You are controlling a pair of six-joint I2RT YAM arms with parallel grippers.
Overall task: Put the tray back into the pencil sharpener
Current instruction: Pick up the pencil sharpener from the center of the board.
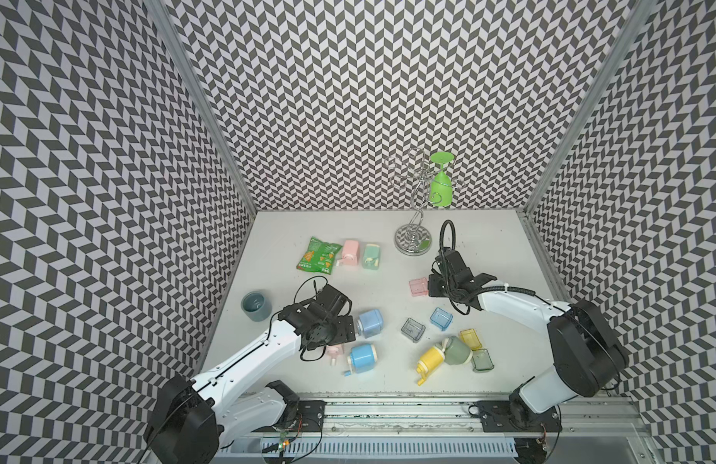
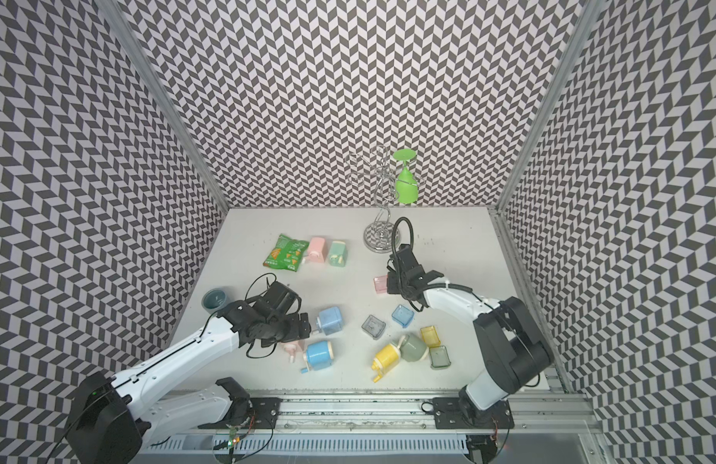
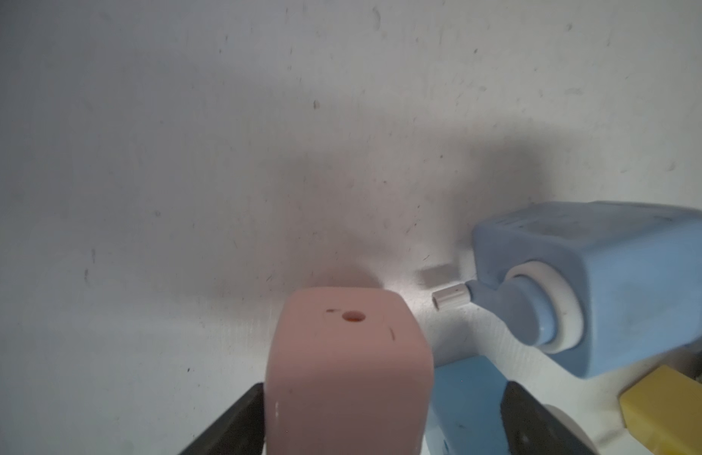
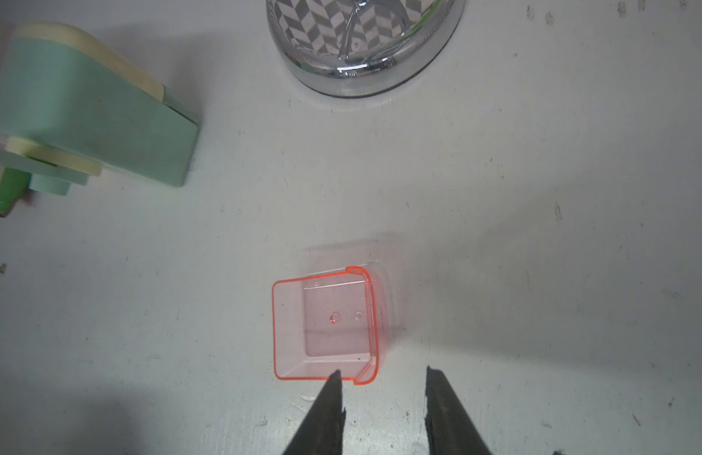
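Observation:
A pink pencil sharpener (image 3: 349, 374) lies on the white table between the fingers of my left gripper (image 3: 385, 390). One finger (image 3: 243, 417) rests against its side and the other (image 3: 530, 421) stands clear of it, so the gripper is open. In both top views the arm hides most of this sharpener (image 1: 333, 350). The clear pink tray (image 4: 325, 327) lies mouth up on the table, right of centre (image 1: 418, 287). My right gripper (image 4: 383, 370) hovers at its near edge. It is open, with one fingertip (image 4: 335, 378) over the tray's near wall and the other beside the tray.
Two blue sharpeners (image 1: 370, 322) (image 1: 362, 358) lie beside the left gripper. Yellow (image 1: 430, 359) and grey-green (image 1: 457, 350) sharpeners and several loose trays (image 1: 441, 318) lie front right. Pink and mint sharpeners (image 1: 372, 255), a snack bag (image 1: 318, 256), a cup (image 1: 256, 306) and a chrome rack (image 1: 413, 239) stand further back.

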